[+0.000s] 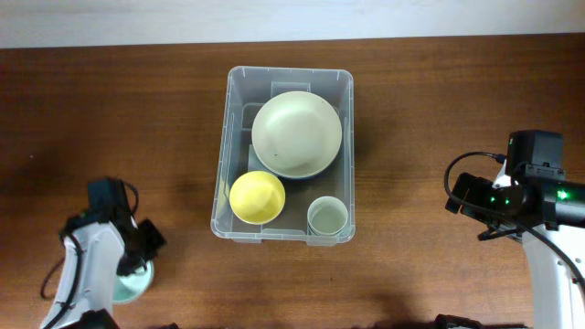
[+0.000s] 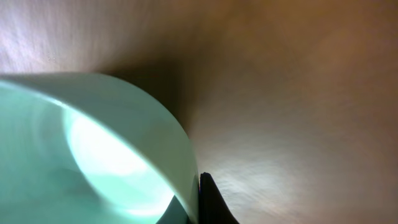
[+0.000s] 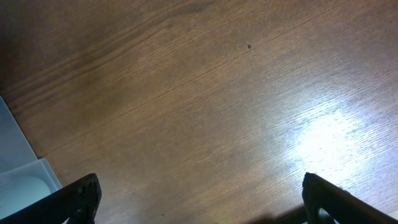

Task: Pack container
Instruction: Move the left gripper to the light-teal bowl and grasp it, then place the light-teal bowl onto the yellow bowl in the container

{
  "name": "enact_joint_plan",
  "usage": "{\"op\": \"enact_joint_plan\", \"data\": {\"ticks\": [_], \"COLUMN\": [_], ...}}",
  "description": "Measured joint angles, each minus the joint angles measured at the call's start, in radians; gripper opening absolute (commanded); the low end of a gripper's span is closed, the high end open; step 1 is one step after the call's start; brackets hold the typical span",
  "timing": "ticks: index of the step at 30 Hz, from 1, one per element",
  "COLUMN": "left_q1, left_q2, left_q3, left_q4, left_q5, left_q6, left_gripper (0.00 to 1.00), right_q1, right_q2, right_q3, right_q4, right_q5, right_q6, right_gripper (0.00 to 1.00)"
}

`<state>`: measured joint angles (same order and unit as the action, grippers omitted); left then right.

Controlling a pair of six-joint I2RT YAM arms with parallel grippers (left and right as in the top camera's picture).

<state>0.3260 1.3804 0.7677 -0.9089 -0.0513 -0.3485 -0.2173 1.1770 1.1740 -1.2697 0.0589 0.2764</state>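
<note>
The clear plastic container stands at the table's centre. It holds a large pale green bowl, a yellow bowl and a small pale cup. My left gripper is at the front left, shut on the rim of a mint green bowl. In the left wrist view the mint bowl fills the left side, with one black finger pressed against its outer wall. My right gripper is open and empty over bare wood, right of the container.
The brown wooden table stretches to both sides of the container. A pale wall strip runs along the far edge. The right arm with its cables is at the right edge.
</note>
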Motion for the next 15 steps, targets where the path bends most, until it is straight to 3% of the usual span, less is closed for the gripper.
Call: {"op": "enact_joint_plan", "data": {"ticks": [4,8,12,15], "left_q1": [-0.093,-0.283,-0.550,-0.724], "left_q2": [0.000,0.000,0.000,0.000], "left_q3": [0.216,0.464,0.651,0.682], "left_q4": [-0.079,-0.144,-0.136,-0.120], "left_q5": [0.033,0.045,0.026,-0.006], "left_q6": [0.000,0.000,0.000,0.001], "left_gripper": [0.00,0.01,0.00,0.01], "right_q1": [0.000,0.000,0.000,0.000], "right_q2": [0.000,0.000,0.000,0.000], "right_q3": [0.000,0.000,0.000,0.000], "right_q4": [-0.001,0.000,0.000,0.000], "right_q5": [0.000,0.000,0.000,0.000], "right_q6": [0.000,0.000,0.000,-0.001], "right_gripper": [0.99,0.99,0.99,0.99]}}
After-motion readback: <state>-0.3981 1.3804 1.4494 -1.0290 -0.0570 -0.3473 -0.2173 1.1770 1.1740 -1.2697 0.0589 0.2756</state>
